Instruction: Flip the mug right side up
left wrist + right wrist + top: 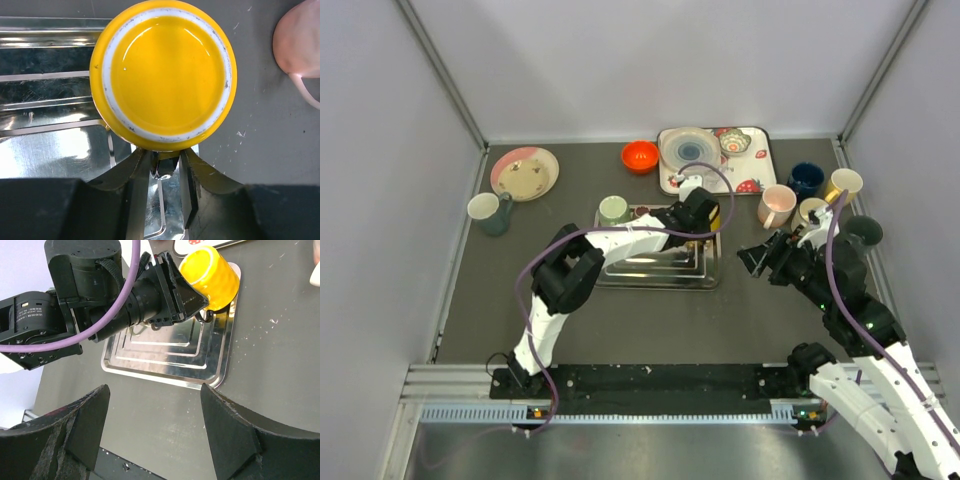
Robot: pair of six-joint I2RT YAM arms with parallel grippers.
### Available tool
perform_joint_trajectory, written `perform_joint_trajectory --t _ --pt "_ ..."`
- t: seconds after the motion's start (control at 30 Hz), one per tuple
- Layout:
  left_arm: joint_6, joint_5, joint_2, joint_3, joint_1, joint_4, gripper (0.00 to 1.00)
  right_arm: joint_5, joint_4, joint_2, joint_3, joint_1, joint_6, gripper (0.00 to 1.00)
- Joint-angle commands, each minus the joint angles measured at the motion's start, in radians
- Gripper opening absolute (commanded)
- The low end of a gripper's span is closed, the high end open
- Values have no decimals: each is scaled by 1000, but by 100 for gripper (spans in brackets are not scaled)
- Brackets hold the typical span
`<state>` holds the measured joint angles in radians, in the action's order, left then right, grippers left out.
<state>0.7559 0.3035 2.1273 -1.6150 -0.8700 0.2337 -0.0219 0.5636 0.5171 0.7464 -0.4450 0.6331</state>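
Note:
The yellow mug (165,75) stands upside down at the right edge of the steel tray (45,100), its flat base with a white ring facing up. My left gripper (165,170) reaches in from the near side, both fingers pressed to the sides of the mug's handle. In the right wrist view the mug (210,277) sits at the tray's (165,360) far right corner with the left gripper (192,295) against it. From above, the mug (718,215) is mostly hidden by that gripper (705,222). My right gripper (154,395) hangs open over bare table right of the tray.
A pink mug (776,205) lies just right of the yellow one. Several cups (844,183) cluster at the right wall. A green mug (613,209), orange bowl (640,156), floral tray (760,170), pink plate (525,172) and grey mug (490,212) stand farther back and left.

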Motion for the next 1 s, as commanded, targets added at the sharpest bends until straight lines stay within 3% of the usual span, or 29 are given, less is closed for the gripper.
perform_joint_trajectory --t 0.0,0.07,0.2,0.5,0.77,0.97 --pt "-9 2 13 -26 19 -16 29 -7 -36 -11 5 -9 5 74" --pt "-9 -4 10 -22 22 -14 25 -10 -36 -9 5 -9 5 73" --pt "-7 -14 -6 9 26 -14 0 -12 -36 -5 4 -9 7 73" --pt "-62 -41 -162 119 29 -42 0 -12 -31 -12 2 -8 13 73" --pt "-60 -92 -429 309 45 -148 0 -16 -34 -9 -2 -8 22 73" --pt "6 -268 -648 504 78 -379 0 -114 -126 26 -83 -9 72 76"
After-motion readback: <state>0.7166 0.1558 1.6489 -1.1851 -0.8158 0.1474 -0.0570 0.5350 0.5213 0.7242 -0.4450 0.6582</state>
